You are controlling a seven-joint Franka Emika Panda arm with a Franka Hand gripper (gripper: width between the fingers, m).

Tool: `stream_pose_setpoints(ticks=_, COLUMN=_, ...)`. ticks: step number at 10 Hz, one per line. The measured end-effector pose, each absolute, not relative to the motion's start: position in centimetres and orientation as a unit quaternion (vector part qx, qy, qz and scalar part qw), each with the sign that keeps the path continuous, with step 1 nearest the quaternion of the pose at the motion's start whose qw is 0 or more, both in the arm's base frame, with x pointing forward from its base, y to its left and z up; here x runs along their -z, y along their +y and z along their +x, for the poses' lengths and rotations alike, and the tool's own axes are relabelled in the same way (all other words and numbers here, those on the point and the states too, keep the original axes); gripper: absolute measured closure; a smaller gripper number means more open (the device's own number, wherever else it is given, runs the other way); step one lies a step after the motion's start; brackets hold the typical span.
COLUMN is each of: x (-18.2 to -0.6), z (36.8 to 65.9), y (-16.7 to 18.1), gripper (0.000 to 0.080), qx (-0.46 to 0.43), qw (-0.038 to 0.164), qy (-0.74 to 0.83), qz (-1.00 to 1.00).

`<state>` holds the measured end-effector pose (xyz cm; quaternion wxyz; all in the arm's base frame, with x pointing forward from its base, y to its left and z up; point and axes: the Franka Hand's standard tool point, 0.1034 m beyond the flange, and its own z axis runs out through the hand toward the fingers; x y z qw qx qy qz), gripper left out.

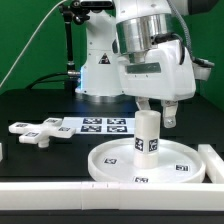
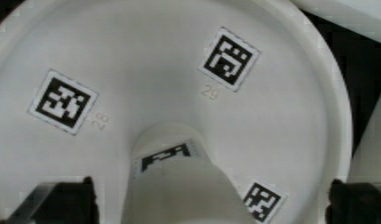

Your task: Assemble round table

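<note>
The disc [image 1: 118, 165] lies flat on the table near the front, just behind the front bar [image 1: 90, 197]. It is big, round and white, with a raised rim all the way round. It looks smooth and a bit shiny, like plastic. The leg [image 1: 148, 135] stands straight up in the middle of the disc. It is short, white and round like a tube, with a flat top. Little black-and-white square tags [image 1: 152, 146] sit on the leg's side and on the floor of the disc. The gripper [image 1: 156, 113] hangs right over the top of the leg. Its jaws are open. In the wrist view the two dark fingers [image 2: 62, 200] stand wide apart, one on each side of the leg, and they do not touch it. Toward the exterior view's left, apart from the disc, the foot [image 1: 35, 131] stands on its short stub on the table. It is white, shaped like a cross, and has tags too. Between the foot and the disc, a little further back, lies the marker board [image 1: 103, 125]. It is thin and flat, with square marks in two rows. The side bar [image 1: 212, 160] runs along the exterior view's right, close to the disc. The table [image 1: 30, 105] is black and dull. Behind it stands the arm's white base [image 1: 100, 72], and the screen at the back is green.
</note>
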<state>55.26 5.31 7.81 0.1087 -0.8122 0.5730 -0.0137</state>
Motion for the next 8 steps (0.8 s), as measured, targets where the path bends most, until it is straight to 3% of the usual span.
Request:
stream_pose_setpoints(ticks=2, x=-7.80, z=55.21, y=5.33, gripper=0.0150, qx=0.022, qw=0.106, qy=0.498, qz=-0.861)
stream_pose_setpoints(ticks=5, x=-8.21, z=55.55, y=5.04, gripper=0.0150, qx=0.036, qw=0.069, qy=0.277, qz=-0.958)
stream_pose_setpoints(ticks=8, x=-8.36, z=55.77, y=4.80, gripper=0.0150, qx=0.042, qw=0.061, qy=0.161, qz=-0.984)
